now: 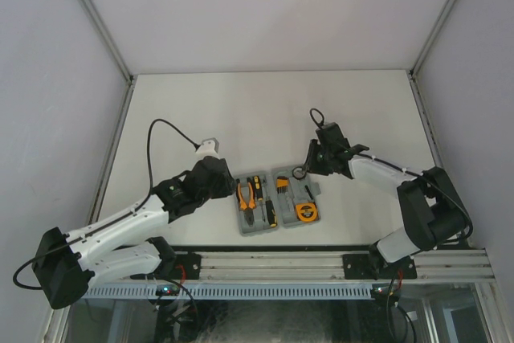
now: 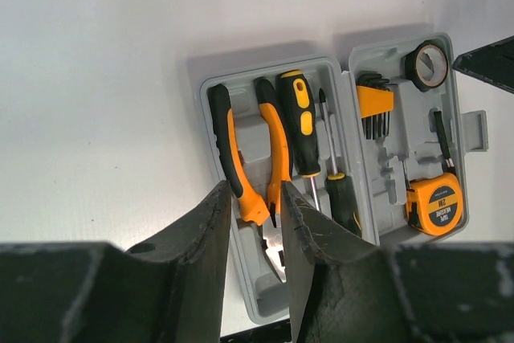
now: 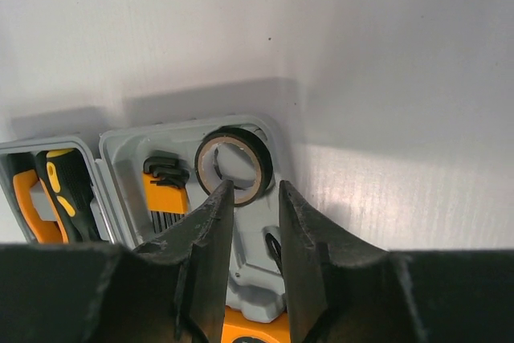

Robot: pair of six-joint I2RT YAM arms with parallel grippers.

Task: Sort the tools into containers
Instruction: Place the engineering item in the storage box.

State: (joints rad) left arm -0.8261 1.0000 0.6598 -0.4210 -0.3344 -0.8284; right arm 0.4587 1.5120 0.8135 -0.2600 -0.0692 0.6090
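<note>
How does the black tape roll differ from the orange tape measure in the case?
The tape roll is black, the tape measure orange. The tape roll is an open ring; the tape measure is a solid labelled body. Both lie in the same half of the grey case, at opposite ends.

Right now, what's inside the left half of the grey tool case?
Orange-handled pliers and two yellow-and-black screwdrivers lie in moulded slots of the left half. In the left wrist view the left gripper covers part of the pliers' nose and that half's near end.
</note>
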